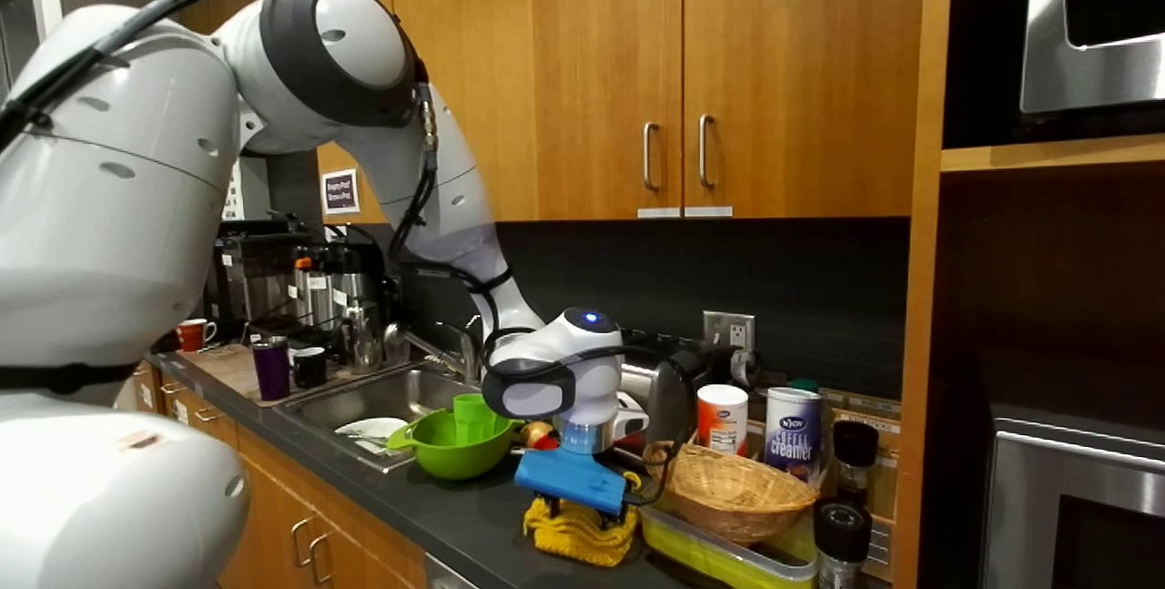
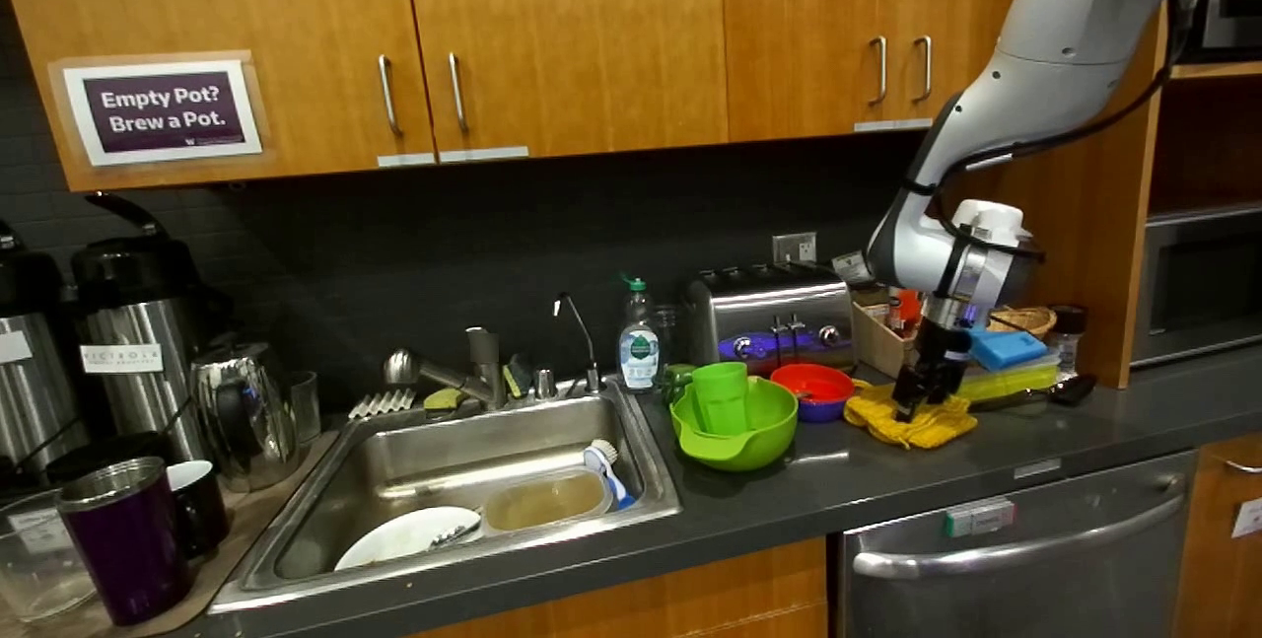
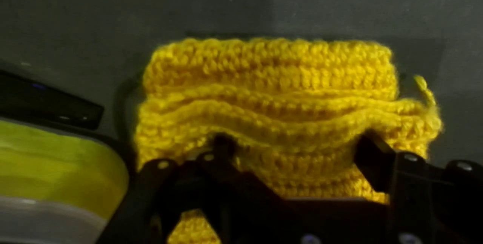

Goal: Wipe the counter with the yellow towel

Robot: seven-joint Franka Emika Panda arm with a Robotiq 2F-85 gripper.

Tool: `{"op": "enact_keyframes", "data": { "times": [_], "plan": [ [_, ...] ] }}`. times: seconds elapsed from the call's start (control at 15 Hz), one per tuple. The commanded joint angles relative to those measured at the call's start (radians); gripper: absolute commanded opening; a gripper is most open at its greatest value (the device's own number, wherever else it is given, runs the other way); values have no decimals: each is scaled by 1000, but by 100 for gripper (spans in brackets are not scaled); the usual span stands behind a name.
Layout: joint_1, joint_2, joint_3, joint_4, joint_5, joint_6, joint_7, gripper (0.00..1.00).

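Observation:
The yellow towel (image 1: 587,545) is a thick knitted cloth, bunched in folds on the dark counter (image 1: 487,521). It also shows in an exterior view (image 2: 917,429) and fills the middle of the wrist view (image 3: 271,70). My gripper (image 3: 296,142) points down onto the towel, its two black fingers wide apart and their tips pressed into the folds. The cloth bulges between the fingers without being pinched. The gripper shows low over the towel in both exterior views (image 1: 581,513) (image 2: 917,408). The fingertips are partly hidden by the cloth.
A yellow-green container (image 3: 56,164) stands close beside the towel, with a wicker basket (image 1: 728,489) above it. A green bowl (image 2: 735,446) holding a green cup, a red bowl (image 2: 813,384) and a toaster (image 2: 769,308) stand nearby. The sink (image 2: 661,480) lies beyond the green bowl.

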Motion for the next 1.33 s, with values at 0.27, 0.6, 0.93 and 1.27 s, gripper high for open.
{"op": "enact_keyframes", "data": {
  "times": [0.27, 0.6, 0.93, 1.27],
  "plan": [
    [-6, 18, 12, 9, 10, -13, -11, 17],
    [2, 20, 8, -4, -2, -28, 12, 5],
    [22, 4, -4, -41, -41, -61, 60, 4],
    [35, -35, 1, -93, -60, -106, 90, 4]
  ]
}}
